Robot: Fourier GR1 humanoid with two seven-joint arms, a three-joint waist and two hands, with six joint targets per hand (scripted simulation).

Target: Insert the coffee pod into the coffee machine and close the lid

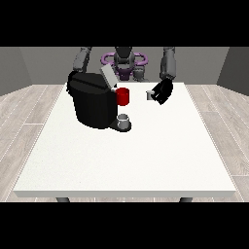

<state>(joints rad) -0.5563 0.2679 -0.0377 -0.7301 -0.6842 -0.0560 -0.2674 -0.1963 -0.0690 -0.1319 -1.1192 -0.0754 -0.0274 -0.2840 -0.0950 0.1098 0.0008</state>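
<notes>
The hand at the view's right (162,91) hangs just right of centre in the upper half of the frame, a glossy black shape at the end of a grey forearm, and its fingers reach toward the small grey coffee pod (150,95), which sits at or against the fingertips; whether the fingers pinch the pod or merely touch it, and how far they are spread, I cannot tell. The pod is a short, pale cylinder, low over the white table (146,155) or resting on it, just right of a smooth red cup (123,96). Left of the cup stands the coffee machine (92,104), a bulky, rounded black body with a matte sheen, its flat grey lid (107,75) tilted up and open at the top. At the machine's lower right, a small grey cup (124,119) sits on a dark base. The tabletop is a broad, plain white slab with a finely speckled surface. The robot's other hand is hidden behind the machine at the upper left.
</notes>
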